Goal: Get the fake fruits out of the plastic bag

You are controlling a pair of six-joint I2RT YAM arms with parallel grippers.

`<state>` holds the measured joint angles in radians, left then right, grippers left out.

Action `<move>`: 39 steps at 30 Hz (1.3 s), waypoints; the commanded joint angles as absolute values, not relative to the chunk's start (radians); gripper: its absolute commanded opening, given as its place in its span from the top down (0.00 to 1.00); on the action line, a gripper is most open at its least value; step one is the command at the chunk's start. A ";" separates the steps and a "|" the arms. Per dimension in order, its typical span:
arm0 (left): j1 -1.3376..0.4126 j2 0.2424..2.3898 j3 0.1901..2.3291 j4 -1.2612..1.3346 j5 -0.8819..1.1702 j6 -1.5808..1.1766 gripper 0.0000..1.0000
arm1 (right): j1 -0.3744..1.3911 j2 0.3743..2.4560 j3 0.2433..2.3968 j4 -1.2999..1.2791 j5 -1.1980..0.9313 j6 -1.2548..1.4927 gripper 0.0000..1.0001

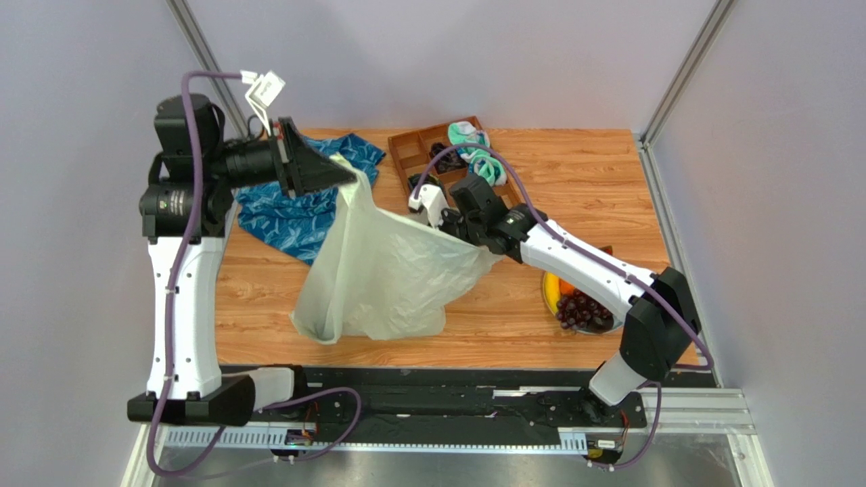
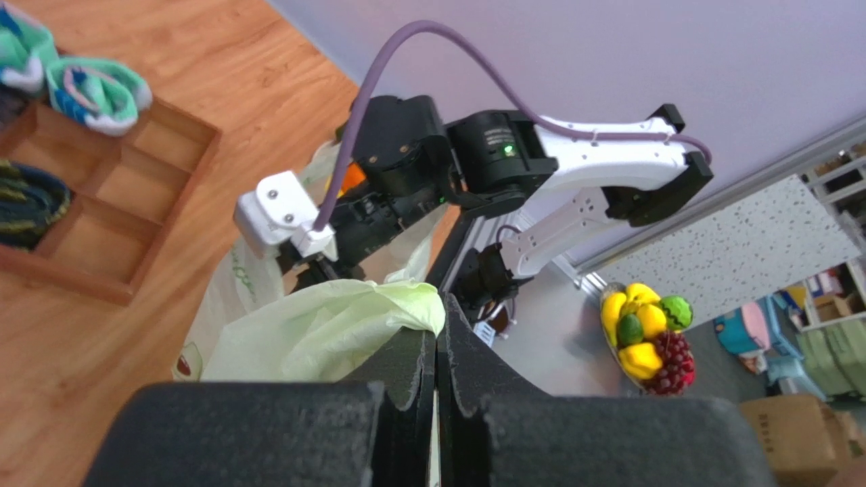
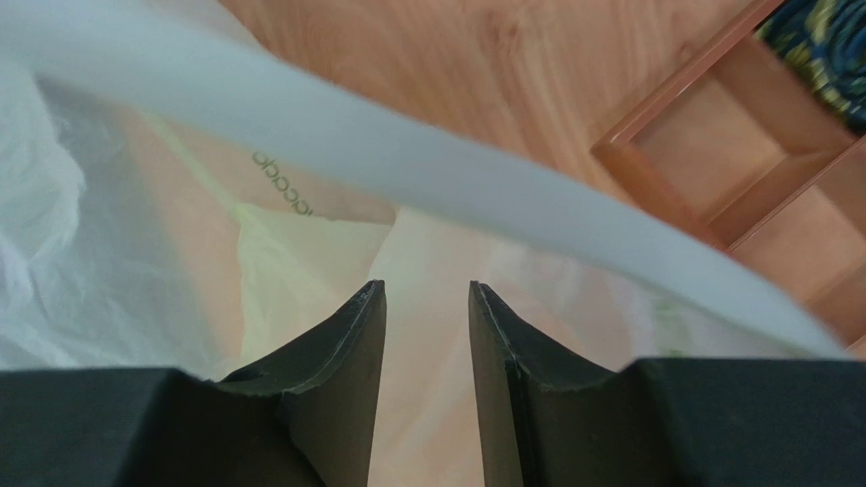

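So, the left gripper (image 2: pixel 437 333) is up high at the back left and clenched tight on the top edge of the plastic bag (image 1: pixel 381 274). Its wrist view shows the two fingers pressed together, with a bunch of pale film squeezed out right at the tips. The bag hangs from there and spreads down to the right over the wooden table (image 1: pixel 569 172), with its bottom end lying on the boards near the front edge.

The right gripper (image 3: pixel 426 290) is poked into the bag's mouth from the right side. Its fingers sit a bit apart, and all I can see in the gap is bag film further back, so it's not grabbing anything. One pale strip of the bag runs across the top of that wrist view.

As for the fake fruits (image 1: pixel 579 306), the ones I can spot are over on the right in a bowl (image 1: pixel 593 330), partly under the right arm: a dark bunch of grapes with something yellow and orange beside it. I can't tell if any fruit is inside the bag.

Other stuff: a crumpled blue cloth (image 1: pixel 290 213) sits under the left arm, and at the back there's a wooden tray (image 1: pixel 410 149) with dividers and teal socks (image 1: pixel 470 135) in it.
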<state>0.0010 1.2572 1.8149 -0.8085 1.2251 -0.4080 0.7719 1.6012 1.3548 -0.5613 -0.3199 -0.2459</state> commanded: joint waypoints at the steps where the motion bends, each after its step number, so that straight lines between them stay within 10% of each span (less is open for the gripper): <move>1: 0.003 1.137 1.579 -0.909 1.200 -0.304 1.00 | 0.788 1.485 1.269 -0.545 -0.294 -0.305 0.60; 9: 0.055 0.910 1.187 -0.887 1.140 -0.339 1.00 | 0.796 1.544 1.333 -0.575 -0.446 -0.337 0.61; 20: -0.104 1.415 1.882 -0.496 1.261 -0.587 1.00 | 0.884 1.792 1.558 -0.514 -0.597 -0.190 0.57; 27: -0.129 1.297 1.677 -0.477 1.285 -0.632 1.00 | 0.868 1.688 1.422 -0.502 -0.359 -0.225 0.25; 39: -0.130 1.184 1.483 -0.525 1.244 -0.594 1.00 | 0.801 1.822 1.494 -0.468 -0.440 -0.100 0.44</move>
<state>-0.1295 1.1694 1.4502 -0.5392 1.2446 -0.6056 0.7776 1.7176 1.3605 -0.5194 -0.4210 -0.1783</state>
